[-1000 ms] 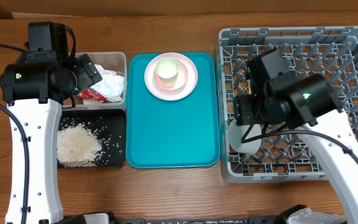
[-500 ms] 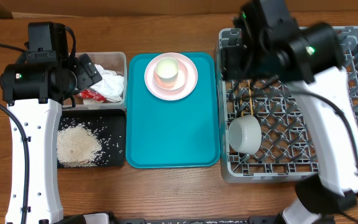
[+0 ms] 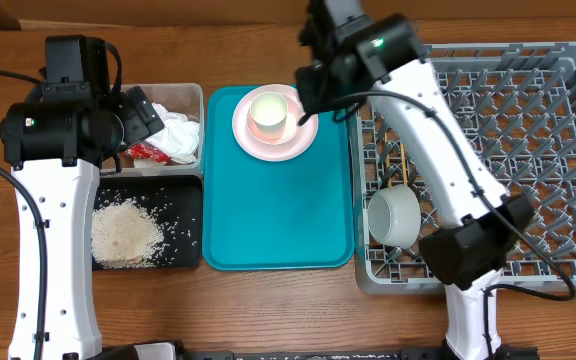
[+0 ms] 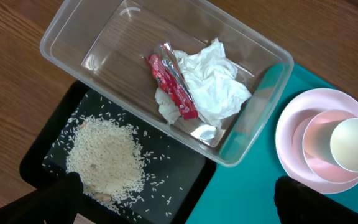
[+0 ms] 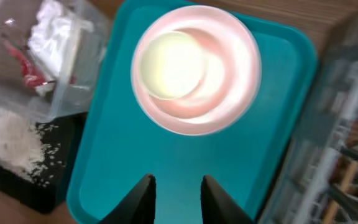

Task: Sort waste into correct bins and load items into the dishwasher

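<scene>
Nearest the robot, a heap of rice (image 3: 125, 235) lay in the black tray (image 3: 184, 192), with a few loose grains around it. On the other side, a white bowl (image 3: 393, 215) sat in the grey rack (image 3: 538, 120), near its front left corner. The chopsticks (image 3: 403, 165) lay in the rack just behind the bowl.

Between the black tray and the rack was the flat teal tray (image 3: 278, 210). The right gripper (image 5: 180, 196) hung over it, near the pink plate (image 3: 298, 143). Its fingers (image 5: 143, 198) were a little way apart and held nothing.

The left gripper (image 4: 191, 200) hung above the two bins. Its fingers (image 4: 55, 198) were spread wide and were empty too.

Farther back, the clear tub (image 3: 183, 95) stood just behind the black tray. The crumpled tissue (image 4: 213, 78) and the red wrapper (image 4: 173, 87) lay inside it, touching each other.

The pink plate sat at the far end of the teal tray. The small white cup (image 3: 268, 113) stood on it, upright. A pink ring showed around the cup; it was a bowl, set on the plate with the cup in it.
</scene>
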`<state>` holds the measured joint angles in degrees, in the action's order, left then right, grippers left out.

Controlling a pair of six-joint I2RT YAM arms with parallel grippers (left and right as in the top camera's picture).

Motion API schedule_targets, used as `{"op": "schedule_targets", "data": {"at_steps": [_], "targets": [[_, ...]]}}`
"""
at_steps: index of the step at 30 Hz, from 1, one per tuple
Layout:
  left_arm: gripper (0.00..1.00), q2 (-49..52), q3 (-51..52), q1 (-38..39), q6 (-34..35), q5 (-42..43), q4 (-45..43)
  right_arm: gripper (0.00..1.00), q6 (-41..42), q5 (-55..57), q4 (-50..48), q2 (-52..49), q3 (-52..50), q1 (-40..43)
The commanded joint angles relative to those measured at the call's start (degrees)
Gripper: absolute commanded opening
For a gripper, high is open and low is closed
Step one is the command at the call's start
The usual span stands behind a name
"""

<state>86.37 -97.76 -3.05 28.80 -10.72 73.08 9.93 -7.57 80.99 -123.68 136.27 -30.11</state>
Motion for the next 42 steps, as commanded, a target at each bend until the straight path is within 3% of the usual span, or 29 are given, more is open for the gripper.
{"op": "schedule_targets", "data": {"at_steps": [1,13,22,37,39,42], "targets": [[1.0,0.2,-0.26,-0.15,0.15,0.07,0.0,0.25,-0.28,-1.09,-2.23,-2.19,0.55,-2.12],[1.0,0.2,-0.26,-0.15,0.15,0.07,0.0,0.26,0.28,-0.24,-11.02,-11.98,0.55,-4.46],[1.0,0.2,-0.26,-0.15,0.15,0.07,0.0,0.31,-2.71,-0.02,-18.82,-13.07,0.44,-4.76],[1.0,0.2,-0.26,-0.15,0.15,0.07,0.0,0.31,-2.91,1.97,-32.09,-13.07,-13.51,-5.55],[1.0,0.2,-0.26,-0.15,0.15,0.07,0.0,0.3,-2.91,3.39,-31.61,-13.07,-13.53,-5.55],[1.0,0.2,-0.26,-0.15,0.15,0.07,0.0,0.19,-2.91,5.57,-30.73,-13.05,-13.51,-5.55]]}}
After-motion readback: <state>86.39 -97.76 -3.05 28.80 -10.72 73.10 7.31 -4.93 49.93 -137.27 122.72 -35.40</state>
